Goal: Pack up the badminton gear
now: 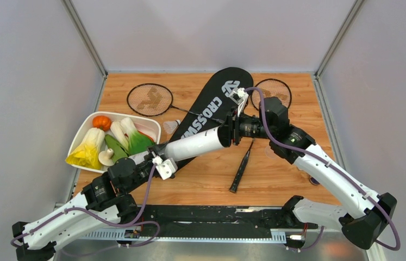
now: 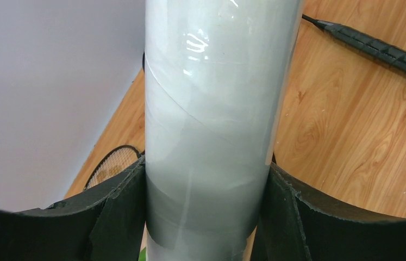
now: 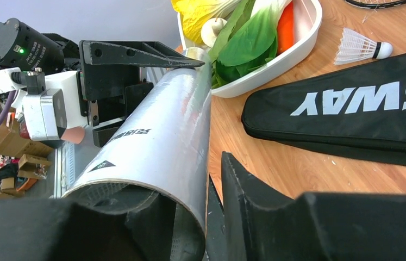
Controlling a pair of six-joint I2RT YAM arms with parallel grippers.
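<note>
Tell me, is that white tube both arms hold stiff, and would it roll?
Likely stiff: the tube runs straight between left gripper and right gripper, no sag. Round and glossy, it would probably slip and roll on the table. Its open end suggests hollow, so light.

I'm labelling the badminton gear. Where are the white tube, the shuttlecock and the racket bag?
white tube [image 1: 195,145]: top external view, middle of its body.
shuttlecock [image 3: 355,43]: right wrist view, on the feather skirt.
racket bag [image 1: 215,106]: top external view, on its printed top face.
</note>
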